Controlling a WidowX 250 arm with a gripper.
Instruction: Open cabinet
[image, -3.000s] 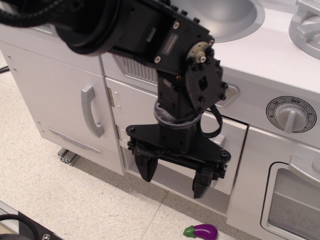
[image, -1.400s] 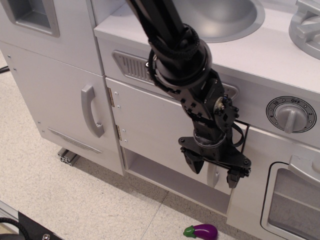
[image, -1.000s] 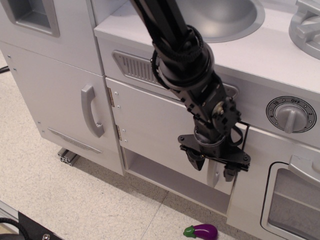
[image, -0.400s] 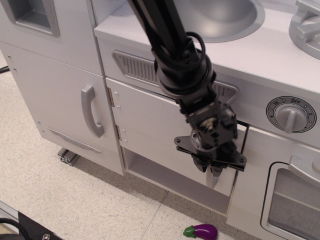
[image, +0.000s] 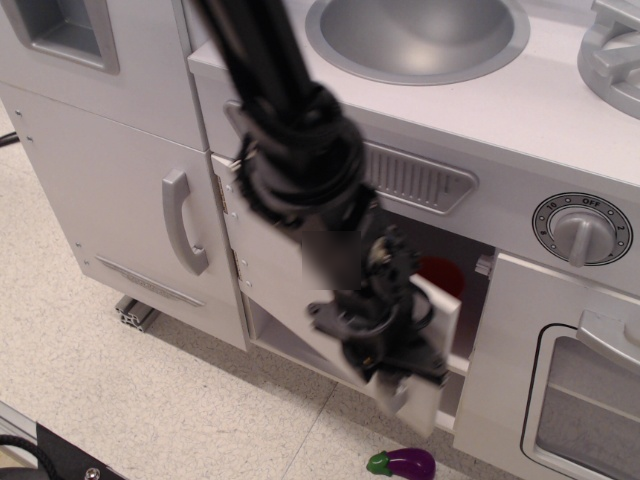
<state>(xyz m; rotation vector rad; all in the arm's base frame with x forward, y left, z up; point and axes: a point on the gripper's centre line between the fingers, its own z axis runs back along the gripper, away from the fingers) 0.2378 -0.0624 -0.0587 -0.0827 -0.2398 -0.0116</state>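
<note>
The cabinet door (image: 430, 350), flat and pale grey with two hinges (image: 222, 195) on its left edge, stands swung outward from the toy kitchen. Its free right edge is well away from the frame. The dark compartment (image: 462, 262) behind it is exposed, with something red (image: 440, 272) inside. My black gripper (image: 392, 372) is shut at the door's lower right part, where the small loop handle sits; the handle itself is hidden behind the fingers. The arm crosses the door from the upper left and is motion-blurred.
A taller door with a long bar handle (image: 183, 222) is at the left. The oven door (image: 590, 400) and a dial (image: 582, 230) are at the right. A sink (image: 420, 35) is on top. A purple toy eggplant (image: 405, 463) lies on the floor below the door.
The gripper closed on the handle at the door's right edge, then pulled it outward and left. The door swung open on its left hinges, exposing the compartment.
</note>
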